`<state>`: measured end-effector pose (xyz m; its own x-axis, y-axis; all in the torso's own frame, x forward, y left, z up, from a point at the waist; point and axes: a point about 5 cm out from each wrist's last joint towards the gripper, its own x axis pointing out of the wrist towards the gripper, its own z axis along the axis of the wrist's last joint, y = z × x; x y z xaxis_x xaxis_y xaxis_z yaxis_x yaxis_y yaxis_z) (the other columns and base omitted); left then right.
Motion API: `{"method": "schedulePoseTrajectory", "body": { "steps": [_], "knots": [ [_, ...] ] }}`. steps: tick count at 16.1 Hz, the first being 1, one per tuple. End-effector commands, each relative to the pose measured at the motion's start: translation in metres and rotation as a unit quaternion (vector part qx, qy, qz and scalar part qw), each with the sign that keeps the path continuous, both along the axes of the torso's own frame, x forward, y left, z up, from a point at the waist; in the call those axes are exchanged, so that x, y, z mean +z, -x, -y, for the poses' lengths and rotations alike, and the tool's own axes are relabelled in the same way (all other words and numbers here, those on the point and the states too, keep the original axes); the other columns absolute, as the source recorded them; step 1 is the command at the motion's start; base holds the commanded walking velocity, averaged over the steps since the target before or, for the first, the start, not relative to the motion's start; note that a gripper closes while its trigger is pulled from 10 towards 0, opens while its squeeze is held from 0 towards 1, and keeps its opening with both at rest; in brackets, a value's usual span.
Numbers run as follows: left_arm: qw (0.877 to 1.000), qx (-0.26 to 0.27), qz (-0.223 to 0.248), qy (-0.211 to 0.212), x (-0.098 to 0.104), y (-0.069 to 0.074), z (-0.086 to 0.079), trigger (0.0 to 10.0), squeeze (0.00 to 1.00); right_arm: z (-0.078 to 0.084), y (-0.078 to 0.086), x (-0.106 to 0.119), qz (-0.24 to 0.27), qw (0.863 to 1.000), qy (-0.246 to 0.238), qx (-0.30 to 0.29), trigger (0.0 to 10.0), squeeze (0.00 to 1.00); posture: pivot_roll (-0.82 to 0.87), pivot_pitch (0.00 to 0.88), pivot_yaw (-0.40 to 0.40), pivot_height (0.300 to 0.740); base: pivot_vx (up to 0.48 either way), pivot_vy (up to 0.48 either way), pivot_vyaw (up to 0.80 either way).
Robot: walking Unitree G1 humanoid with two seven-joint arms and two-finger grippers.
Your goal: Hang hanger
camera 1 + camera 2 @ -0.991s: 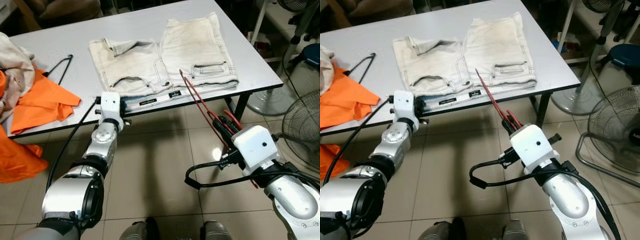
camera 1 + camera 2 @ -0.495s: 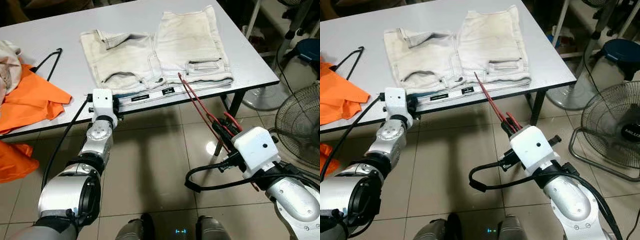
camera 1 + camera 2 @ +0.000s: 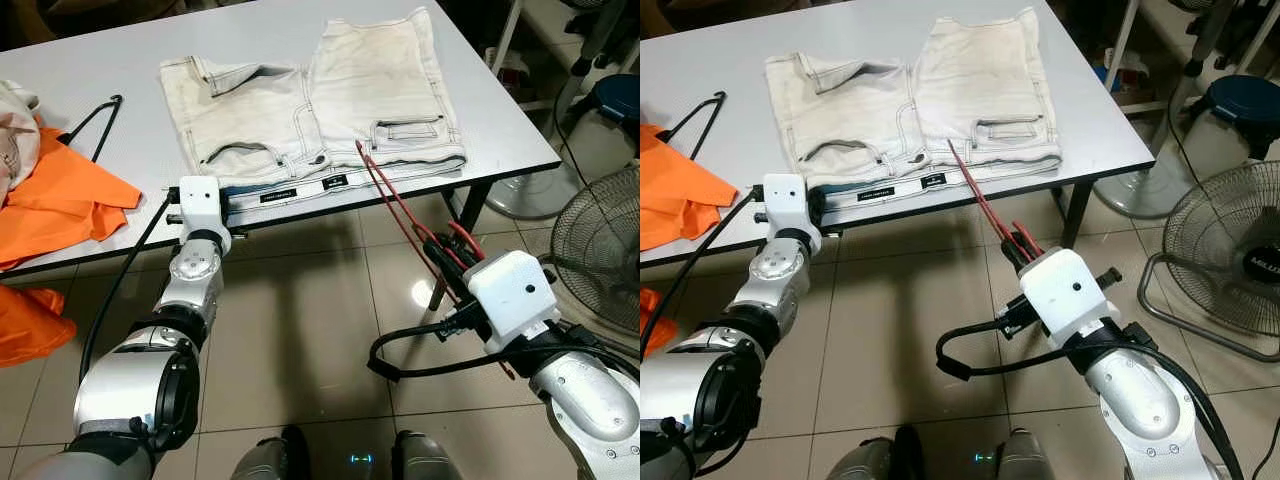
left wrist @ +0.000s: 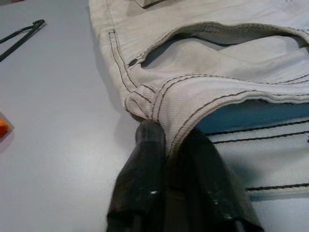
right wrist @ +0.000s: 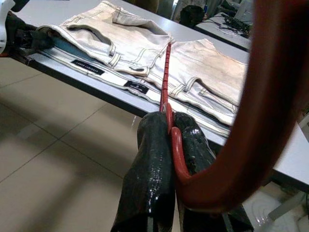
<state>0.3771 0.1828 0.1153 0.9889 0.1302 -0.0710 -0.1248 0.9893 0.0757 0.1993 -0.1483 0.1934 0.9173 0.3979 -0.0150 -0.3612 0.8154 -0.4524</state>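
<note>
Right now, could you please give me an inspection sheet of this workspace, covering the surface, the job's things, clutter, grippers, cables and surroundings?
Surface: grey table, tiled floor below.
Job's things: red hanger held by the right gripper, its tip over the table edge beside the pale shorts lying flat on the table.
Clutter: black hanger, orange cloth at the table's left end.
Grippers: right gripper shut on the red hanger; left gripper shut on the shorts' waistband corner at the table edge.
Cables: black cable looping by the right wrist; another along the left arm.
Surroundings: floor fan at right.
</note>
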Motion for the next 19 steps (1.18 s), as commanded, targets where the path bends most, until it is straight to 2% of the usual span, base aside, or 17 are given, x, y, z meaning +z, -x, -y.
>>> {"method": "schedulePoseTrajectory", "body": {
  "steps": [1,9,12,15,17,18,19],
  "knots": [
    [1.0,0.005,-0.009,0.0,-0.005,0.003,-0.005,0.0,0.0,-0.003,0.001,0.001,0.004,1.0,-0.004,0.007,10.0,0.0,-0.3,0.188,0.166,0.74,0.0,0.0,0.0],
    [1.0,-0.003,0.003,0.017,-0.002,0.002,-0.003,0.0,0.0,-0.003,-0.001,-0.002,0.006,1.0,-0.004,0.007,10.0,0.0,-0.3,0.146,0.171,0.74,0.0,0.0,0.0],
    [0.999,-0.01,0.02,0.048,0.003,0.0,-0.001,0.0,0.0,-0.003,-0.005,-0.001,0.012,1.0,-0.003,0.007,10.0,0.0,-0.29,0.128,0.175,0.74,0.0,0.0,0.0],
    [0.989,-0.061,0.074,0.111,0.017,-0.003,0.004,0.0,0.0,0.002,-0.011,0.001,0.028,0.999,-0.011,-0.016,10.0,0.0,-0.26,0.087,0.17,0.74,0.0,0.0,0.0],
    [0.987,-0.086,0.092,0.1,0.021,0.0,0.003,0.0,0.0,0.005,-0.015,0.001,0.03,0.999,-0.022,-0.03,10.0,0.0,-0.25,0.071,0.162,0.74,0.0,0.0,0.0],
    [0.984,-0.106,0.11,0.089,0.026,0.006,0.001,10.0,0.0,0.007,-0.018,0.002,0.033,0.998,-0.035,-0.039,10.0,0.0,-0.21,0.047,0.133,0.74,0.0,0.0,0.0],
    [0.983,-0.114,0.124,0.079,0.031,0.012,-0.001,10.0,0.0,0.007,-0.022,0.002,0.036,0.998,-0.043,-0.042,10.0,0.0,-0.2,0.043,0.123,0.74,0.0,0.0,0.0]
  ]
}}
